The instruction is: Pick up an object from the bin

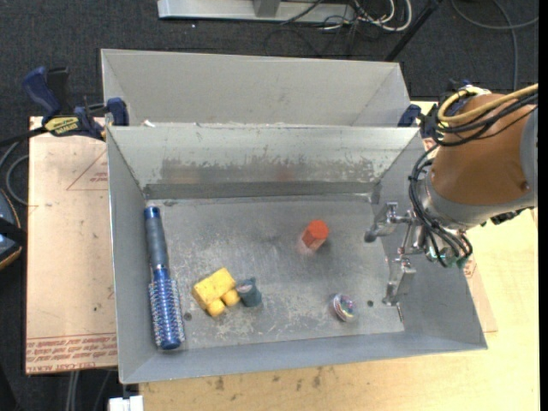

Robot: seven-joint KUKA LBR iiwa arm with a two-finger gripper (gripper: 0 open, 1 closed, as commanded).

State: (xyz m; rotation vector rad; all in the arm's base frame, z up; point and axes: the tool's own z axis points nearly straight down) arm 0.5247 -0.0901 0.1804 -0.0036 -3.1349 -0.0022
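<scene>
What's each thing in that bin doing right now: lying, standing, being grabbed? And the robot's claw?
gripper: down by the right wall, over bare floor.
blue hairbrush: lying flat along the left wall, untouched.
yellow block: resting on the floor, beside a small dark piece.
orange block: alone mid-floor, untouched.
small round silvery thing: lying loose, near the gripper but apart from it.

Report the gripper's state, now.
Gripper: open, nothing between its fingers. It hangs near the right wall of the bin, apart from the orange block.
</scene>
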